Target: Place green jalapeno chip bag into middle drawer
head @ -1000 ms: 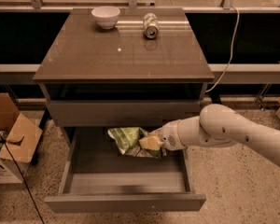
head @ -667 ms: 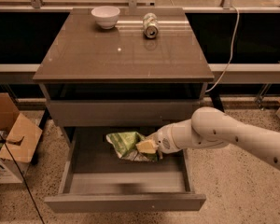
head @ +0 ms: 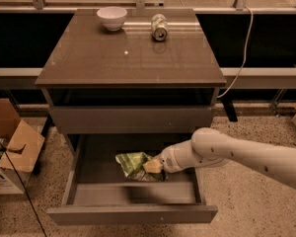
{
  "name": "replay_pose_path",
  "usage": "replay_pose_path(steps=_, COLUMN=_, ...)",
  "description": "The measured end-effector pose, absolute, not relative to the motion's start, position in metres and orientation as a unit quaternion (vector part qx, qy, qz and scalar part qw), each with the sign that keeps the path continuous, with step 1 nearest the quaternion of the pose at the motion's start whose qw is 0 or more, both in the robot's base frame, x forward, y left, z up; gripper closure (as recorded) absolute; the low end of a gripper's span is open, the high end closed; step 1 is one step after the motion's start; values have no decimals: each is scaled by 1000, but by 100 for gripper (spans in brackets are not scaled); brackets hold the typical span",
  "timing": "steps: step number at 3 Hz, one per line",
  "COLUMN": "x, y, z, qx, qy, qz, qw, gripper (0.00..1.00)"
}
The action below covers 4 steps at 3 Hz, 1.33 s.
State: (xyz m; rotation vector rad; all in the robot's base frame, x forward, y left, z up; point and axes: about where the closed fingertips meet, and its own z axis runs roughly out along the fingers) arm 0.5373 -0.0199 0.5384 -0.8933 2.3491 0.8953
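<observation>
Lower than before, the green jalapeno chip bag (head: pixel 133 163) stretches frame-left from the end effector (head: pixel 155 166) pinching it, inside the middle drawer (head: pixel 133 215).

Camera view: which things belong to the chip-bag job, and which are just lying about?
Job: green jalapeno chip bag in the open middle drawer; gripper at the bag's right edge.
Lying about: white bowl and can on the cabinet top; cardboard box at left.
</observation>
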Motion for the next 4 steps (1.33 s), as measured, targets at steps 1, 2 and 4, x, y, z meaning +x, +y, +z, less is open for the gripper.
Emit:
replay_pose_path(steps=1, x=540, y=-21, z=506, qx=-312, qy=861, qz=333, qw=223, gripper=100)
replay_pose_path(steps=2, x=539, y=-23, z=476, qx=-293, qy=870, qz=339, qw=203, gripper=81)
replay_pose_path(steps=4, x=533, y=-24, z=448, qx=-270, qy=882, qz=343, qw=178, gripper=27)
